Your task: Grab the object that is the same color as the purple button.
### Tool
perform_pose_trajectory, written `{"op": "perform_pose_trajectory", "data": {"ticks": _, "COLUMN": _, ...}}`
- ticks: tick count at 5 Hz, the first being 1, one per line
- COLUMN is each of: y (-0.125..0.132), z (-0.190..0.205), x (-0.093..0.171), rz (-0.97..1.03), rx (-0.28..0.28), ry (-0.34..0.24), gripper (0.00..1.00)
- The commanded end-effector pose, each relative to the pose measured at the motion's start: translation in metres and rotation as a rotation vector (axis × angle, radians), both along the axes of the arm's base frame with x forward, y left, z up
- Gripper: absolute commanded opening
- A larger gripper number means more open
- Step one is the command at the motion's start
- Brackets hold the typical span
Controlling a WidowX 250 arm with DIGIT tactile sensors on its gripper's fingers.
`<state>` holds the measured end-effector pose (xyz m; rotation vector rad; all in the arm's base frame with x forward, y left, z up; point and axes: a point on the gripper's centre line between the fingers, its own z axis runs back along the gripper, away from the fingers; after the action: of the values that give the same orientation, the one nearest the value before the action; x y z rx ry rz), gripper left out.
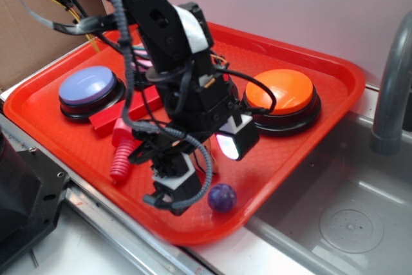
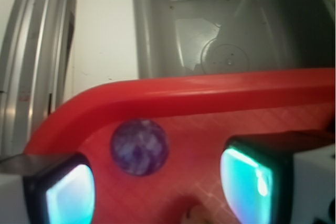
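Two glowing fingertips (image 2: pixel 68 195) of the tool (image 2: pixel 157 192) fill the bottom of the wrist view, one at the left and one at the right, spread apart with bare tray showing between them. They pinch nothing. Just beyond that gap, a little toward the left finger, lies the purple ball (image 2: pixel 139 147), free of both fingers and resting on the floor of the red tray (image 2: pixel 210 95) close to its raised rim.

From the exterior view the purple ball (image 1: pixel 222 197) sits near the tray's near edge, just right of the tool (image 1: pixel 193 178), which hangs low over the tray. Farther off on the tray stand the purple button (image 1: pixel 90 88) at the left and an orange button (image 1: pixel 282 94) at the right, with a pink bolt (image 1: pixel 121 156) lying left of the arm. A steel sink (image 1: pixel 347 217) lies beyond the tray rim on the right.

The ball looks small, hard and smooth, probably light, so it is likely to roll or squirt out if the fingers meet it off-centre. The best hold appears to be across its widest part, fingers low against the tray floor on opposite sides. The rim behind it may help stop a roll but leaves little room beyond the ball.
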<state>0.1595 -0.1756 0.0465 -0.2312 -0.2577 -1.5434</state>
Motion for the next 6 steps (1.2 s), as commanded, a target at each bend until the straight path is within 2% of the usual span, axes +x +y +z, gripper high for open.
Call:
{"op": "perform_pose_trajectory", "data": {"ticks": 1, "y": -0.0118, "z": -0.0068, "x": -0.0047, "rz": -0.028, "rx": -0.019, "ry": 0.002, "gripper": 1.0}}
{"op": "perform_pose_trajectory", "data": {"ticks": 3, "y": -0.0177, "z": -0.014, "x": -0.001, "rz": -0.07, "rx": -0.03, "ry": -0.004, "gripper": 1.0}}
{"op": "perform_pose_trajectory", "data": {"ticks": 4, "y": -0.0195, "z": -0.0146, "x": -0.001, "rz": -0.087, "rx": -0.039, "ry": -0.024, "gripper": 0.0}}
{"op": "perform_pose_trajectory", "data": {"ticks": 6, "y": -0.0201, "z": -0.0149, "x": 0.0004, "rz": -0.083, "rx": -0.046, "ry": -0.026, "gripper": 0.0}}
